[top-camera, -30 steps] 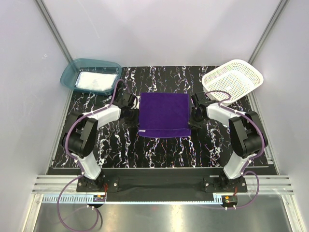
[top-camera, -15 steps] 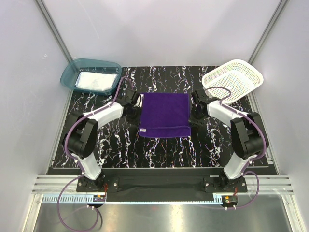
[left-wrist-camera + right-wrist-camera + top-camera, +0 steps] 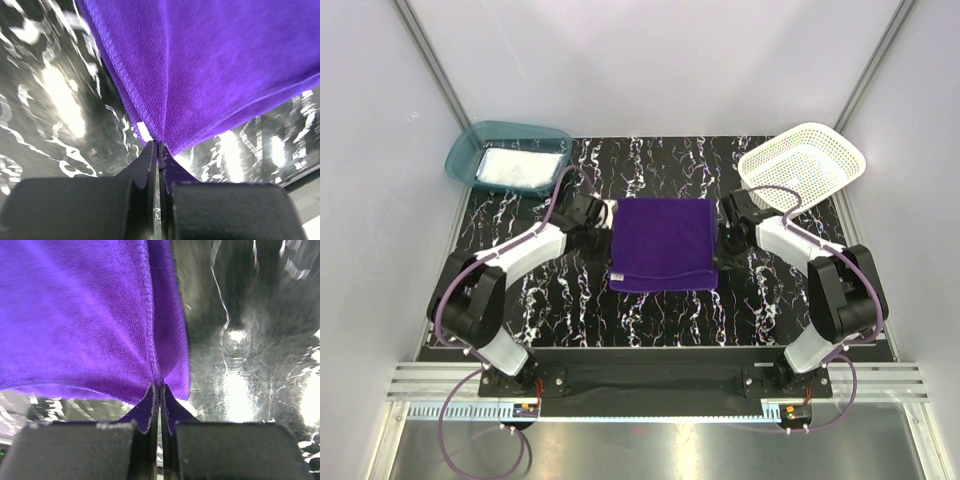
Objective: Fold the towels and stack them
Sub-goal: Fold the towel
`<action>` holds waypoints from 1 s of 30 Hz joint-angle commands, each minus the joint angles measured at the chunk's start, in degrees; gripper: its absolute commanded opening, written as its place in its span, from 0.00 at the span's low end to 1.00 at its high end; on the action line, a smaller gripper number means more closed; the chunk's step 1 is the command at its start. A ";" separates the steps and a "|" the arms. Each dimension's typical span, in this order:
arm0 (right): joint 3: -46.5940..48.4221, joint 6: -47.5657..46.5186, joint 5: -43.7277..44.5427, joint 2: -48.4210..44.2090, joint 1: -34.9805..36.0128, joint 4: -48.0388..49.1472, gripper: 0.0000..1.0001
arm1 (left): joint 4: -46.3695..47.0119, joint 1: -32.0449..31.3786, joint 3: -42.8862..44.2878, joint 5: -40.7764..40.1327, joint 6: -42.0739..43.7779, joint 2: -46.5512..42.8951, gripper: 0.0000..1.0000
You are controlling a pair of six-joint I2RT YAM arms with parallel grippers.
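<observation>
Purple towel (image 3: 662, 243), both side edges pinched

Both arms (image 3: 535, 240) are white and black, with purple cables (image 3: 441, 430).

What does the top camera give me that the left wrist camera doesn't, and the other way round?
Top view only: the whole purple towel, the teal bin holding a white towel, and the white mesh basket. Left wrist only: the left fingers pinched shut on the towel's hemmed edge, cloth puckering toward them. Both: the purple towel over the black marbled tabletop.
</observation>
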 commanded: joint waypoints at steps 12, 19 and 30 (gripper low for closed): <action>10.64 -6.17 1.31 -0.37 0.53 -7.39 0.00 | -10.64 0.22 11.27 -1.43 2.03 -0.27 0.00; 0.32 -3.72 -3.95 -8.98 0.62 -6.12 0.00 | -4.71 -1.80 -0.38 5.67 -3.50 -9.41 0.00; -13.94 -1.25 -3.96 -8.64 0.62 4.97 0.00 | 6.21 -3.47 -15.25 6.74 -6.59 -6.96 0.00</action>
